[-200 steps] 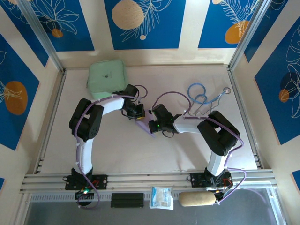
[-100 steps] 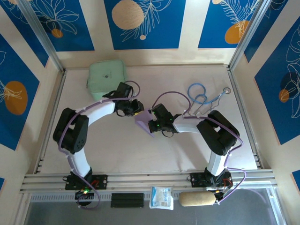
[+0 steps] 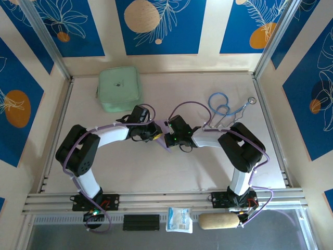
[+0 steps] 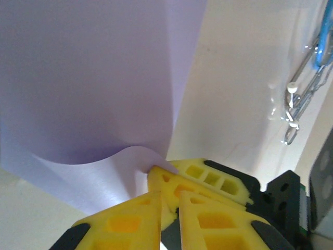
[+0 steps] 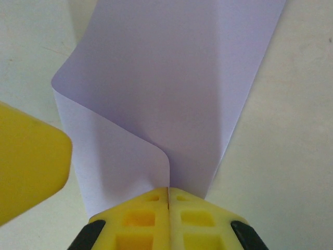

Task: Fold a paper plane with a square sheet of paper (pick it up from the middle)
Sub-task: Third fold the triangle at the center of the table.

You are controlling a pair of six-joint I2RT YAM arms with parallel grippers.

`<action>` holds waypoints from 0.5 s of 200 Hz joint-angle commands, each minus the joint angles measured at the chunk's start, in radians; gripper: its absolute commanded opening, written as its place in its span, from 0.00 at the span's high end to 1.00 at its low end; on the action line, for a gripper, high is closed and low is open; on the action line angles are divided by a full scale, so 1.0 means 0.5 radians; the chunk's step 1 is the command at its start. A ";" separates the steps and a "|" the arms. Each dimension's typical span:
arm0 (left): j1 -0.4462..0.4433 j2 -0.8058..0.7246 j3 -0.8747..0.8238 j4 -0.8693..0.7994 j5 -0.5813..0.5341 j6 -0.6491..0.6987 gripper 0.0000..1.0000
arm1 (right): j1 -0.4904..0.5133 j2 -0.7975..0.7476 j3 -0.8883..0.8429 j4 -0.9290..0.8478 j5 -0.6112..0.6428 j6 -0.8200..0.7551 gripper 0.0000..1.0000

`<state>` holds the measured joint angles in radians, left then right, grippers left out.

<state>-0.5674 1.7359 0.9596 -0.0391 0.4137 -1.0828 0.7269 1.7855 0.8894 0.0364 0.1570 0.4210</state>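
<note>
1 lilac sheet, right pincer clamped on it, left pincer alongside, grip unclear

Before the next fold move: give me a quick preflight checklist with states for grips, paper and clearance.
1. Right gripper hold on the square sheet of paper: ok. The jaws are shut on its bent edge.
2. Left gripper hold: cannot tell. The jaws are nearly together at the curled edge, and paper between them is not visible.
3. Crease pressed flat: not ok. The sheet bows in a loose curl.
4. Room between the grippers: not ok. Their fingertips crowd together at one spot.
5. Mint-green pouch apart from the sheet: ok. It lies at the far edge of the table.
</note>
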 commanded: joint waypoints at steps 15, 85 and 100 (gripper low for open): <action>-0.014 0.078 -0.029 0.079 0.065 -0.024 0.85 | -0.003 0.081 0.003 -0.114 -0.010 0.037 1.00; -0.016 0.142 -0.062 0.023 0.032 0.032 0.88 | -0.009 0.090 0.013 -0.134 0.002 0.048 1.00; -0.016 0.142 -0.068 0.015 0.018 0.042 0.88 | -0.009 0.090 0.011 -0.137 0.006 0.051 1.00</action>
<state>-0.5678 1.7905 0.9409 -0.0154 0.4213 -1.0908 0.7261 1.7908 0.8955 0.0360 0.1543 0.4309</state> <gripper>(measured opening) 0.123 0.055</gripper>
